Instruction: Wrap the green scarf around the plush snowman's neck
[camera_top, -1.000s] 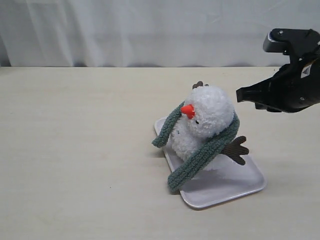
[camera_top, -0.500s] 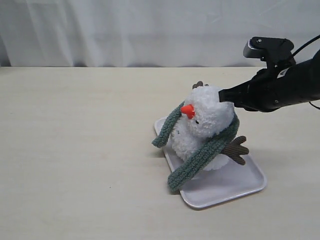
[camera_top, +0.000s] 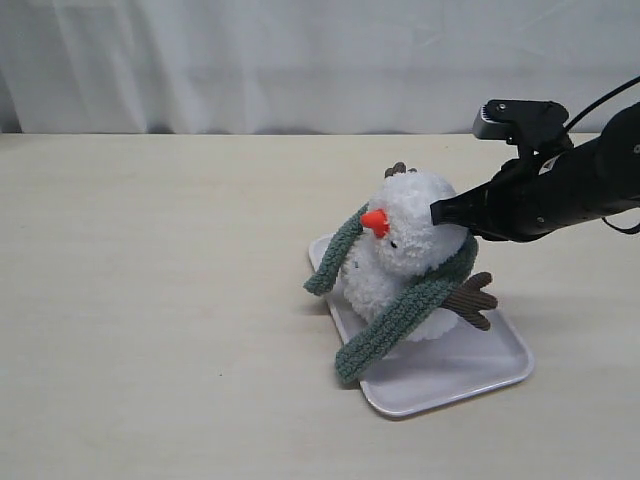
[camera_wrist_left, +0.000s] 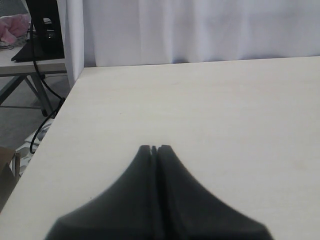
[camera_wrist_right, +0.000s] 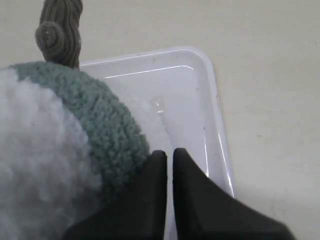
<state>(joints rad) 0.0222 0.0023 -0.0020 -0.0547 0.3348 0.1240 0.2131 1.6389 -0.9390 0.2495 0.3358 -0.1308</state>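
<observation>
The white plush snowman (camera_top: 410, 240) with its orange nose leans on a white tray (camera_top: 480, 370). The green scarf (camera_top: 400, 315) lies around its neck, one end hanging left by the nose, the other running down across the body onto the tray. My right gripper (camera_top: 437, 213) is shut with nothing in it, its tip pressed against the back of the snowman's head. In the right wrist view the gripper (camera_wrist_right: 169, 152) sits right beside the scarf (camera_wrist_right: 100, 125) and the white plush (camera_wrist_right: 40, 170). My left gripper (camera_wrist_left: 155, 148) is shut over bare table, away from the toy.
A brown corduroy twig arm (camera_top: 470, 298) sticks out over the tray; it also (camera_wrist_right: 60, 32) shows in the right wrist view. A white curtain (camera_top: 300, 60) backs the table. The table's edge (camera_wrist_left: 60, 120) with cables and another stand shows in the left wrist view.
My right arm moved left and down from beside the snowman until its shut tip reached the back of the head. The snowman and scarf have hardly shifted.
</observation>
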